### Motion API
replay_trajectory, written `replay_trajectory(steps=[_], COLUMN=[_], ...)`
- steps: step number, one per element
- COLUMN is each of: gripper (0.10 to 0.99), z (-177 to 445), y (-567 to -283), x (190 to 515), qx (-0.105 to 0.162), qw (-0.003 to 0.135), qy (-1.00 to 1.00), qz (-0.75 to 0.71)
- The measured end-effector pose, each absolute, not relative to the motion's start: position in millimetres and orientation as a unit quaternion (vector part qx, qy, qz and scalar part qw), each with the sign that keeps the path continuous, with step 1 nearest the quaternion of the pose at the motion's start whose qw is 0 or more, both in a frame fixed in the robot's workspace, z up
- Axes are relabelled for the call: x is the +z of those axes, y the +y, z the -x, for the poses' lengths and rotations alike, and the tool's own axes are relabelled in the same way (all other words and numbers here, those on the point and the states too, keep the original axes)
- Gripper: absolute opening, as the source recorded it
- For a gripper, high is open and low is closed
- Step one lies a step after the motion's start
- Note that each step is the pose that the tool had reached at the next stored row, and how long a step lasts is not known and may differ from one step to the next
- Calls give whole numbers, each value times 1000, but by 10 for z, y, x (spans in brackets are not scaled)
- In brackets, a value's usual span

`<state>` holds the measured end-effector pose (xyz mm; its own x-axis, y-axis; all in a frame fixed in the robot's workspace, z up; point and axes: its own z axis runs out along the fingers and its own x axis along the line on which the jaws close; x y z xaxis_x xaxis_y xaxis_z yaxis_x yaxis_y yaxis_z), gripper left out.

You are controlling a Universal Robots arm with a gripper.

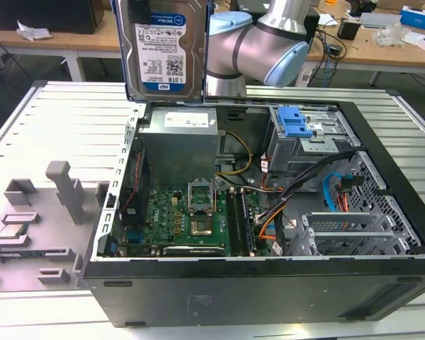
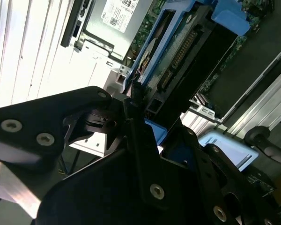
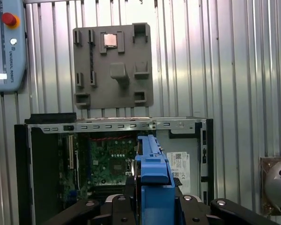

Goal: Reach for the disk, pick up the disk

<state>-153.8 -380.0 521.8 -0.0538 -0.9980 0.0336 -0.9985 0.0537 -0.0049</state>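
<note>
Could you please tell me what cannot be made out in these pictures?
The disk: top cut off by the exterior view's upper edge.
Its label: hidden in the first wrist view, where the disk stands edge-on.
CPU chip: too small in the exterior view for its markings.

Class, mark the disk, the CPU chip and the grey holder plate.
disk (image 1: 166, 49), exterior view, on its label.
CPU chip (image 3: 110, 40), first wrist view, its centre.
grey holder plate (image 3: 107, 93), first wrist view, bare face.
</note>
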Motion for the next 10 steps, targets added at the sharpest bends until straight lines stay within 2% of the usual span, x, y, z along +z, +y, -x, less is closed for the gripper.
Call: replay_trajectory(steps=[10], gripper=[369], z=[1347], y=[-3800], x=[5187], qx=[14], qw=[11], qy=[-726], qz=[-688])
